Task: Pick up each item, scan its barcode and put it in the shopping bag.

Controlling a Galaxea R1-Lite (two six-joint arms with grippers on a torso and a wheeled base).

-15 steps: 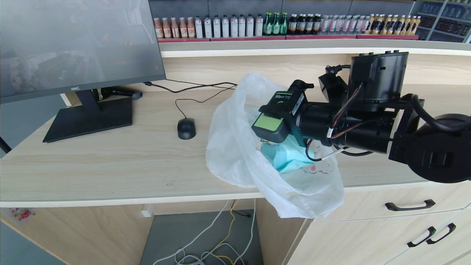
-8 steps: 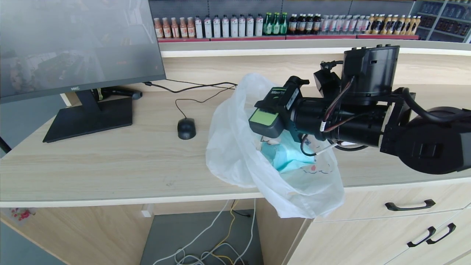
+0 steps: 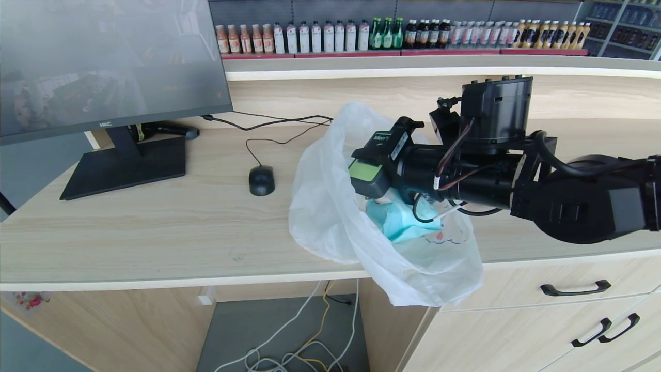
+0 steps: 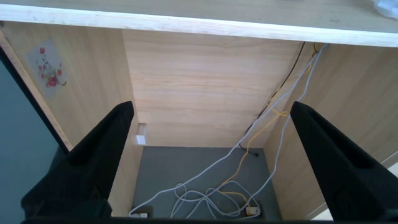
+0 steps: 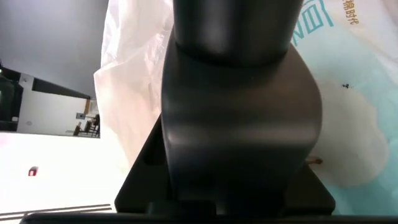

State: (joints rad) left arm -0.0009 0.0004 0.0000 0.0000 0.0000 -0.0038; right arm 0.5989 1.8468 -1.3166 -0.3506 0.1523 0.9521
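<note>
My left claw (image 4: 211,106) spread wide below the worktop (image 4: 186,22), tangled cables (image 4: 205,194) on the floor (image 4: 163,167), flower sticker (image 4: 50,62) on side panel (image 4: 34,99)

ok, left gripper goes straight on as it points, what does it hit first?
Probably the wooden back panel under the counter: the open left gripper aims into that recess. Depth is unclear; the floor cables below could come first.

We see bright, even light on the desk (image 3: 155,227); the monitor (image 3: 103,62), upper left, carries dim reflections; shadows are soft.
</note>
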